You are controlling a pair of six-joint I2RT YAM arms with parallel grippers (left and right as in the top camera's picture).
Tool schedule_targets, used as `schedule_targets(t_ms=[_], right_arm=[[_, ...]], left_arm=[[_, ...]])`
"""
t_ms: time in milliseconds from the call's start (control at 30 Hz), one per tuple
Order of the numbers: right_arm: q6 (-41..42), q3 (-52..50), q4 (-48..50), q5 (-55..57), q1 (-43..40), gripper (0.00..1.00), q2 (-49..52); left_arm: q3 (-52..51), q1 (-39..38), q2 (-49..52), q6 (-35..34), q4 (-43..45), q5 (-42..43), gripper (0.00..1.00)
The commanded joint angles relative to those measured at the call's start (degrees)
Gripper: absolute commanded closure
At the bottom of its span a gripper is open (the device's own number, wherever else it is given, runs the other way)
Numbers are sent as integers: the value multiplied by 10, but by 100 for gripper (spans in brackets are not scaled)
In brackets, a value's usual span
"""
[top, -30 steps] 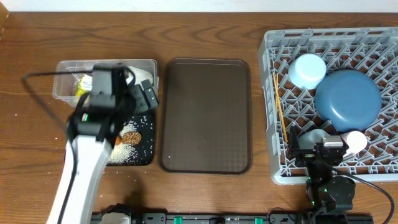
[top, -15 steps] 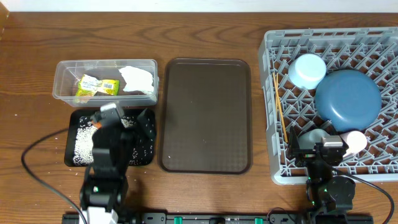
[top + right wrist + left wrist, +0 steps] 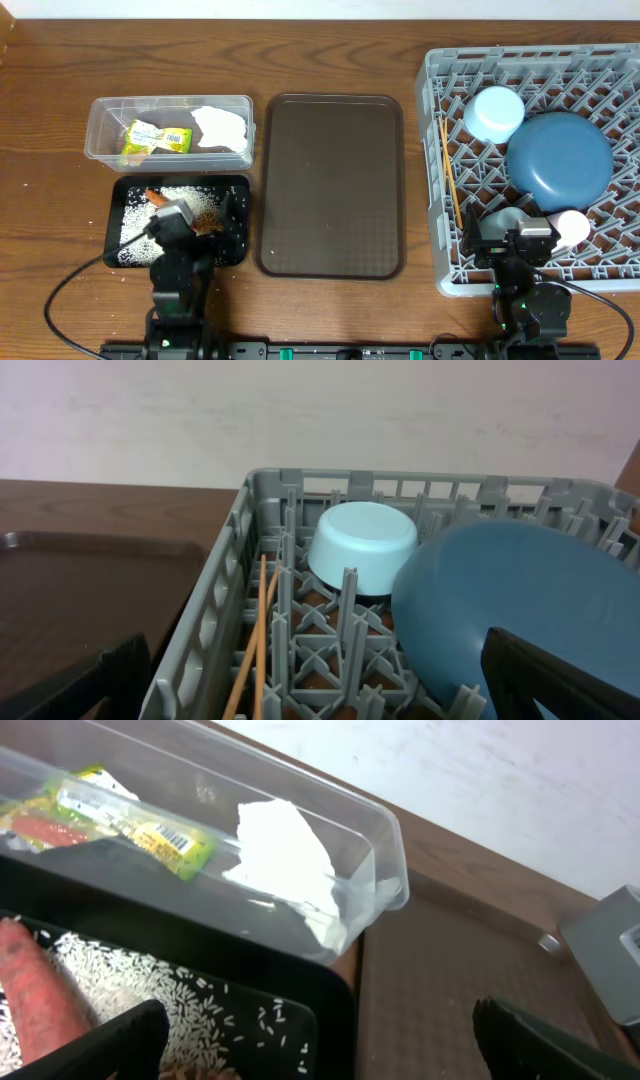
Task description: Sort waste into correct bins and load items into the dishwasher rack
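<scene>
Your wooden table has a clear tub with a black tray just in front of it. The brown tray sits mid-table. The grey rack is on the right.

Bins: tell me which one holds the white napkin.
The clear plastic tub, with the napkin beside a wrapper; the black tray holds rice and a carrot.

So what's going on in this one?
Both arms hold nothing: left gripper open over the black tray, right gripper open at the near edge of the dishwasher rack. Napkin and wrapper lie in the clear tub; carrot and rice in the black tray; plate, light-blue cup, pink cup and chopsticks in the rack. Sorting looks done.
</scene>
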Motion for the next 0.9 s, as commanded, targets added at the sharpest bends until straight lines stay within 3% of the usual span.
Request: schedule_targets(t_ms=[0, 200, 500, 867], right_arm=[[-8, -2, -2, -4, -8, 1, -3], [-8, -2, -2, -4, -8, 1, -3], [-9, -2, -2, -4, -8, 1, -3], [-8, -2, -2, -4, -8, 1, -3]], left_arm=[[-18, 5, -31, 1, 5, -7, 2], [-36, 5, -75, 24, -24, -9, 2], [-36, 5, -79, 115, -76, -9, 2], [-36, 4, -192, 139, -77, -9, 2]])
